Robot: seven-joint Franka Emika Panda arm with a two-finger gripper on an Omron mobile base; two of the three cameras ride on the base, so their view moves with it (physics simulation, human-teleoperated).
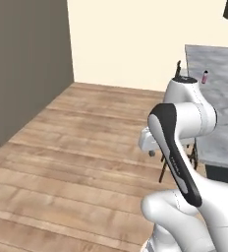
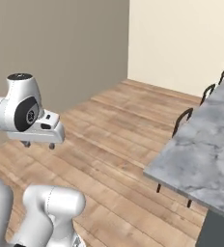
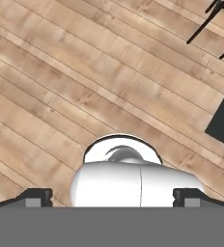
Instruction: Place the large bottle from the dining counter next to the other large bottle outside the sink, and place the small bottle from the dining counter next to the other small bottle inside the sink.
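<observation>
Currently the two dark fingertips stand at opposite sides of the lower edge of the hand view, spread wide, with nothing between them. The gripper points downward over bare wooden floor and holds nothing; in the right base view its two short tips hang below the white hand, well clear of the planks.

The arm is folded close to the base, and the hand sits low beside the elbow joint.

The dining counter, a grey marbled slab, lies to the right of the robot and well apart from the gripper. Dark chairs stand along its near edge, their backs rising just above the slab; thin chair legs also show at the top right of the hand view.

A small pink bottle stands upright on the far part of the counter, near the edge facing the floor. In the right base view the same bottle appears at the far right of the slab. Whether it is the large or the small one cannot be determined at this range.

A grey wall bounds the floor on the left, and a cream wall closes the far end.
</observation>
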